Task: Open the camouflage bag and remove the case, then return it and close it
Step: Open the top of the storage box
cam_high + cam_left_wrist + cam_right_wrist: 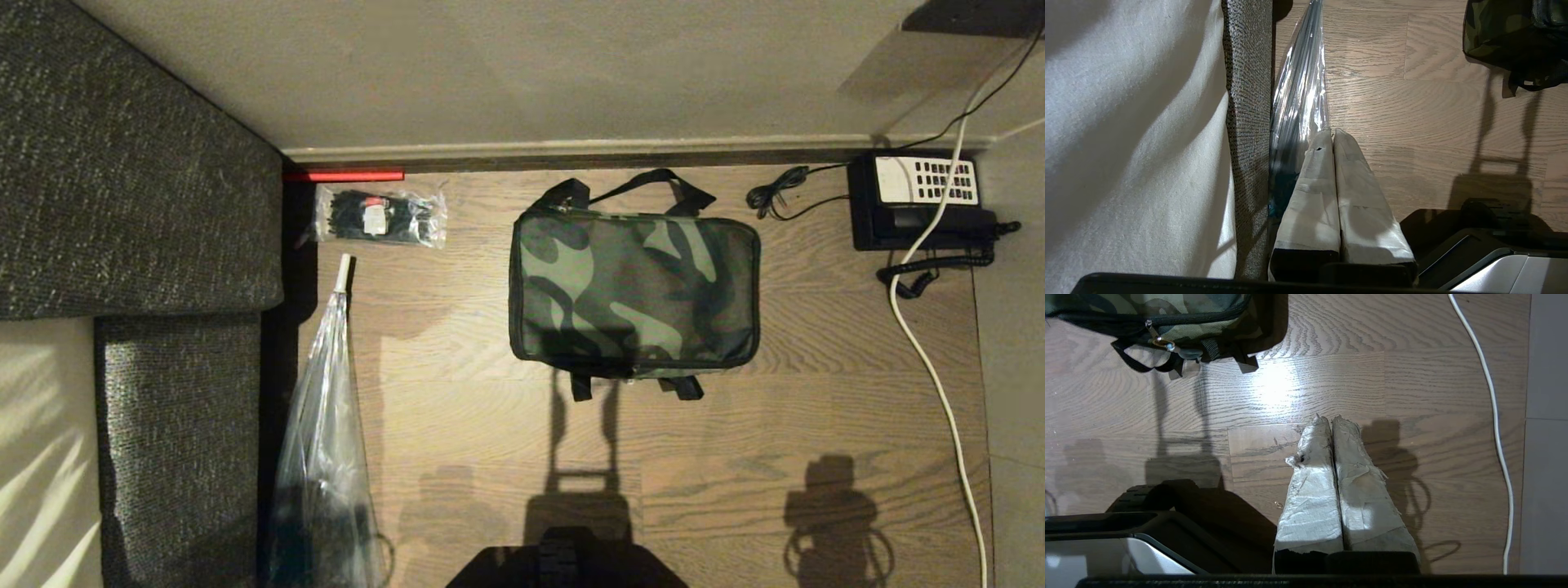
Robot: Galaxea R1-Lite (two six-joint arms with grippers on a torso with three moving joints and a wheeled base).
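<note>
The camouflage bag (635,287) lies flat and zipped shut on the wooden floor near the wall, black straps at its far and near edges. Its near edge with a zipper pull (1163,343) shows in the right wrist view, and a corner of the bag (1515,36) in the left wrist view. The case is hidden. My left gripper (1332,131) hangs shut and empty above the floor beside a clear plastic umbrella. My right gripper (1329,417) is shut and empty over bare floor, short of the bag. Neither arm appears in the head view.
A grey sofa (139,204) fills the left side. A clear packet of black cable ties (380,216) and a long clear plastic umbrella (326,441) lie beside it. A black telephone (918,200) with a white cable (939,376) sits at the right. My base (567,563) is at the bottom.
</note>
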